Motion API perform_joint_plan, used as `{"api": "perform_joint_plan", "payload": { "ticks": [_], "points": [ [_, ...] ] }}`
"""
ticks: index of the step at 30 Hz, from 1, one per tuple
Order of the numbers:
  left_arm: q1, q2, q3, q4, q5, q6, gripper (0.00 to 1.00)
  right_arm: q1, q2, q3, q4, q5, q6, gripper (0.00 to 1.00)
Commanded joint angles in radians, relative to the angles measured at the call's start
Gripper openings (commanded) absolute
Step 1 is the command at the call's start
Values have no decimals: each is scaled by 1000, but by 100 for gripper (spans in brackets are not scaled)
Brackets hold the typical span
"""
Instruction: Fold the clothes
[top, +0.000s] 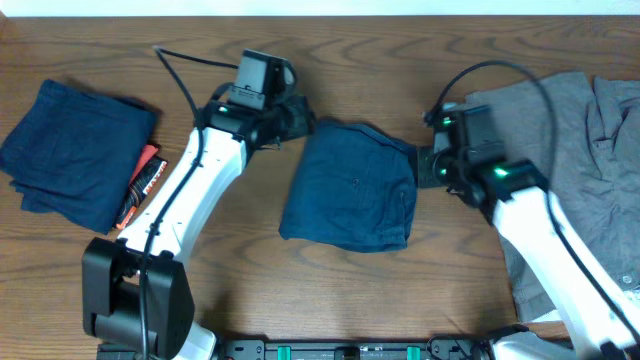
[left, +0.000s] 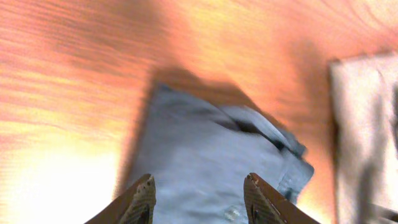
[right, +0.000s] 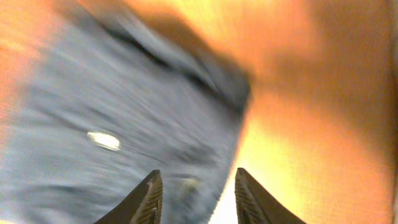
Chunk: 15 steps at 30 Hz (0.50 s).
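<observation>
While both claws are hanging at the folded navy shorts (top: 350, 185), your left gripper (left: 202, 199) is standing partly open, its fingers spread above the cloth and gripping nothing. Your right gripper (right: 196, 196) is gaping about as far over the shorts' right edge, also holding nothing. The shorts are lying mid-way across the wooden table (top: 250, 270), between your two arms. A second folded navy garment (top: 70, 150) is sitting far left beside a red-and-black object (top: 143, 185), and grey clothes (top: 590, 140) are lying at the right.
</observation>
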Motion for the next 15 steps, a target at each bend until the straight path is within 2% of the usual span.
{"api": "perform_joint_plan", "payload": {
  "ticks": [1,7,15],
  "points": [
    [13,56,22,10,-45,39,47,17,-81,16,3,-151,-46,38],
    [-5,173,22,13,0,39,48,82,-33,1,-34,-270,-48,43],
    [-36,291,18,-83,0,39,47,168,199,-10,-88,-372,-56,49]
  ]
}}
